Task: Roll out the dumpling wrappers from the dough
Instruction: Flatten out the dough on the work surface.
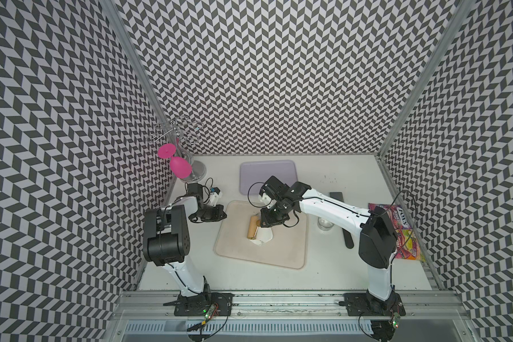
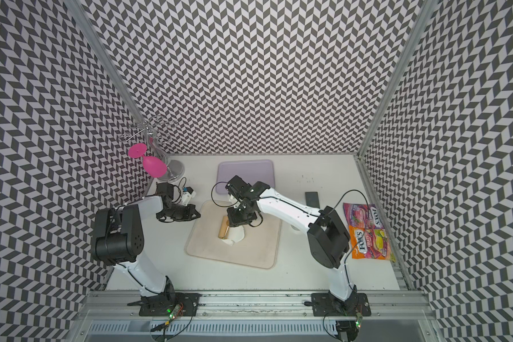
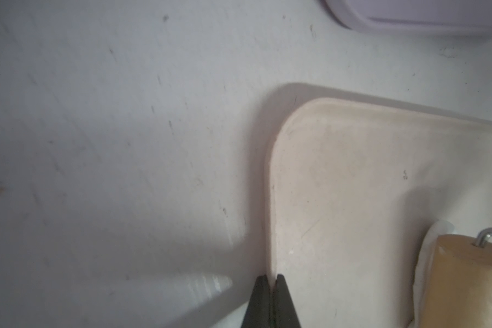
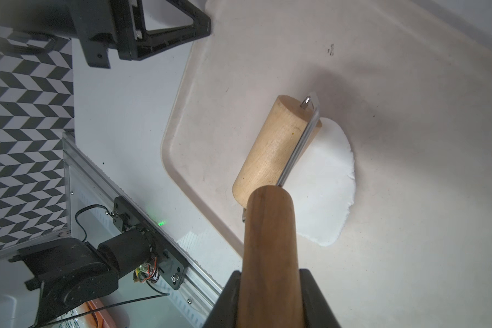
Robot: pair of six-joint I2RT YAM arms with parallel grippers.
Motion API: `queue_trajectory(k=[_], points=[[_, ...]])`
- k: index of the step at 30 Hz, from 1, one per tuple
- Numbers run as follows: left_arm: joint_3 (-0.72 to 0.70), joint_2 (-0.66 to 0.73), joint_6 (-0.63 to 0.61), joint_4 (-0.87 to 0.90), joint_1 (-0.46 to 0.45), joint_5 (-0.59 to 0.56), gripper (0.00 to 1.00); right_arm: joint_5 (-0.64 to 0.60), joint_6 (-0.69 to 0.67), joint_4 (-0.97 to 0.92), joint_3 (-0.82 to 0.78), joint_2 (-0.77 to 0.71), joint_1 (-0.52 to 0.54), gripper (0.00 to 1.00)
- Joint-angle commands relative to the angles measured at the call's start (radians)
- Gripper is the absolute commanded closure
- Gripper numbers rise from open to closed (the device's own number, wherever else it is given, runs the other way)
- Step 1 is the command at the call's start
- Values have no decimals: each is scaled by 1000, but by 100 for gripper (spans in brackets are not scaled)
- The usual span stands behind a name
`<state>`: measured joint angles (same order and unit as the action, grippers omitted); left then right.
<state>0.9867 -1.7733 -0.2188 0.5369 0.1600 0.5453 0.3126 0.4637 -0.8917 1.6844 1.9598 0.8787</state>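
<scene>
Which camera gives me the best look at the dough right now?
Right wrist view: the dough lies flat and close, partly under the roller. Both top views show it small, half hidden. Left wrist catches only a sliver.

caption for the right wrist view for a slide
Right gripper grips the brown handle of a pale wooden roller resting on the edge of a flat white dough sheet on a beige tray.

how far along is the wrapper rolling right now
Done: the dough lies partly flattened on the beige tray. In hand: the right gripper holds the wooden roller by its handle, drum on the dough; the left gripper is shut at the tray's edge. Left: no round wrappers show yet.
</scene>
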Motion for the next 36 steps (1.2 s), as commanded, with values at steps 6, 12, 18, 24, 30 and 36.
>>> queue_trajectory(k=[6, 12, 18, 24, 30, 36], points=[[-11, 15, -20, 26, 14, 17, 100, -13, 23, 136, -337, -106, 3, 100], [-9, 14, -19, 26, 15, 17, 100, -27, 38, 149, -567, -223, -36, 100], [-7, 13, -20, 26, 16, 19, 100, -27, 30, 125, -694, -319, -103, 100], [-9, 15, -20, 26, 22, 21, 100, -34, 68, 105, -824, -369, -162, 100], [-7, 18, -21, 27, 25, 24, 100, -49, 99, 66, -866, -446, -193, 100], [-7, 17, -22, 26, 26, 25, 100, -82, 92, -13, -849, -527, -247, 100]])
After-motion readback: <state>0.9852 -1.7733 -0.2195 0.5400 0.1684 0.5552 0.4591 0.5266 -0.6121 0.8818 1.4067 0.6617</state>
